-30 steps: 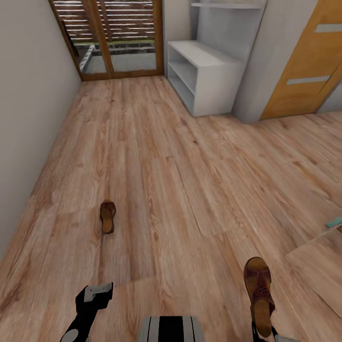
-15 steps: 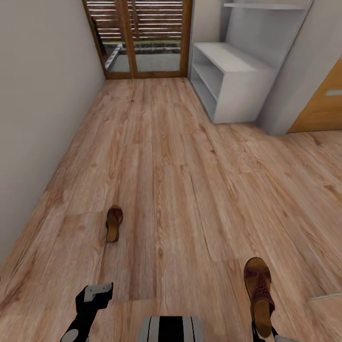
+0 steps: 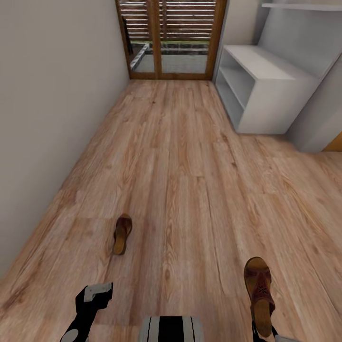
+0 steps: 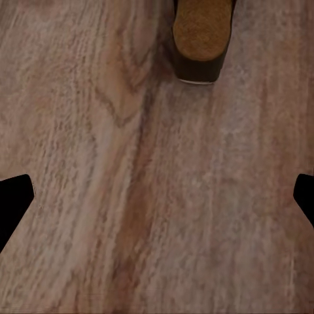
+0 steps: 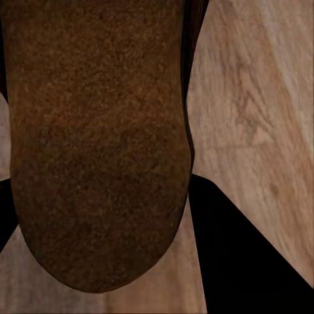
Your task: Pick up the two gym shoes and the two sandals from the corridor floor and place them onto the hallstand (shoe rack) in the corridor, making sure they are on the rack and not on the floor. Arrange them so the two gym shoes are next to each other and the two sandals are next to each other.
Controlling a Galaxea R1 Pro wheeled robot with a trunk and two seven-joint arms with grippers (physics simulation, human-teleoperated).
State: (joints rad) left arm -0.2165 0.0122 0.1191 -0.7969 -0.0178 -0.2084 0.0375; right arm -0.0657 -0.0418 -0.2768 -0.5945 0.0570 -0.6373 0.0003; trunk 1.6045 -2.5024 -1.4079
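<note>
Camera swung left lately: pale grey-white hallstand [image 3: 266, 90] slid right. Right tool [image 3: 262, 327] stays clamped on brown leather sandal [image 3: 259, 289]; left tool [image 4: 157, 196] apart, empty.

black left arm [image 3: 85, 313] with grey wrist block, seemingly striped trunk [image 3: 171, 329].

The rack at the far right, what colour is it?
Pale grey-white rack, best in the head view.

The floor [image 3: 190, 180] is light brown wood planking with darker grain streaks. The sandal [image 3: 122, 233] ahead of the left claw [image 3: 95, 293] is dark brown with a tan footbed; the sandal [image 3: 259, 289] at the right claw matches. The shoe rack [image 3: 266, 90] is pale grey-white, the door frame [image 3: 156, 38] warm brown.
</note>
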